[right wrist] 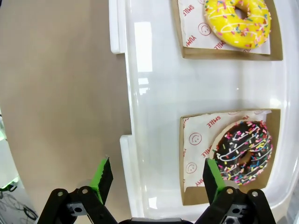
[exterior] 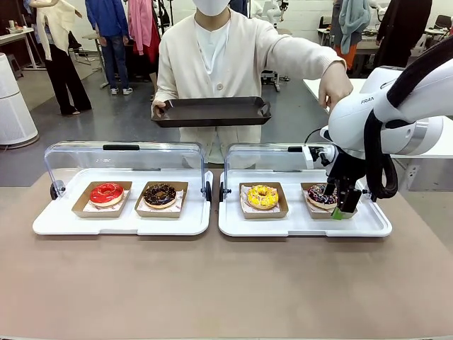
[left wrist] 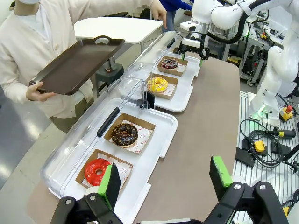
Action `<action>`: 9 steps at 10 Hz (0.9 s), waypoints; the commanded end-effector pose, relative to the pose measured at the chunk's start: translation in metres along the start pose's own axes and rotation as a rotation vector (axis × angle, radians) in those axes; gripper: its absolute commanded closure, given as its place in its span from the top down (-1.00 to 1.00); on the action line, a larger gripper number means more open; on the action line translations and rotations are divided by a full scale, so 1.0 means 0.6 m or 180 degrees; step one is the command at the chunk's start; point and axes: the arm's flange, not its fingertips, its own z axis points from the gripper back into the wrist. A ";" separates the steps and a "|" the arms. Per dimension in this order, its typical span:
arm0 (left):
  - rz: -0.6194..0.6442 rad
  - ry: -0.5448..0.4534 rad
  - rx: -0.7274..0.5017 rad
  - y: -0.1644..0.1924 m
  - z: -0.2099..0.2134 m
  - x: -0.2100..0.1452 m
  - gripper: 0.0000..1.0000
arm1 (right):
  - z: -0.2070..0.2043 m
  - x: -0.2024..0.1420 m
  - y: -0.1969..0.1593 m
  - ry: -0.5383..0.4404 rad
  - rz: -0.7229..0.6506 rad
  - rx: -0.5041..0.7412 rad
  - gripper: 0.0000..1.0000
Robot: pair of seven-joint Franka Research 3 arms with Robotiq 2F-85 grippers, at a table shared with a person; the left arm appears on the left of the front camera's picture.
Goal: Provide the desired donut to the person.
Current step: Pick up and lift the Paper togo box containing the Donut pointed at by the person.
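Four donuts lie in cardboard holders in two white display trays: red (exterior: 106, 193), chocolate (exterior: 160, 194), yellow with sprinkles (exterior: 262, 196) and chocolate with coloured sprinkles (exterior: 322, 196). My right gripper (exterior: 342, 207) hangs open low over the right tray's front edge, beside the sprinkled chocolate donut (right wrist: 243, 150). In the right wrist view one of its green pads (right wrist: 212, 176) sits over that holder's near edge. The person (exterior: 212, 49) holds a dark tray (exterior: 212, 112) in one hand. Their other hand (exterior: 334, 83) stretches out above the right case. My left gripper (left wrist: 165, 179) is open high above the table, well away from the red donut (left wrist: 97, 170).
Both clear lids (exterior: 124, 159) stand tilted open at the back of the display trays (exterior: 127, 223). Bare brown table (exterior: 212, 283) lies in front of them. Cables and boxes (left wrist: 261, 144) lie on the robot's slotted metal base past the table's edge.
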 end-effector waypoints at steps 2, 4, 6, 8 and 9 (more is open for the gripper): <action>-0.0067 -0.0056 -0.0009 0.002 0.000 -0.001 1.00 | -0.025 0.014 -0.006 0.0046 0.0094 0.0033 1.00; -0.0067 -0.0056 -0.0009 0.002 0.000 -0.001 1.00 | -0.043 0.025 -0.019 0.0045 0.0146 0.0055 1.00; -0.0067 -0.0056 -0.0009 0.002 0.000 -0.001 1.00 | -0.056 0.030 -0.031 0.0043 0.0164 0.0069 1.00; -0.0067 -0.0056 -0.0009 0.002 0.000 -0.001 1.00 | -0.067 0.031 -0.040 0.0054 0.0168 0.0083 1.00; -0.0067 -0.0056 -0.0009 0.002 0.000 -0.001 1.00 | -0.072 0.032 -0.044 0.0064 0.0184 0.0082 1.00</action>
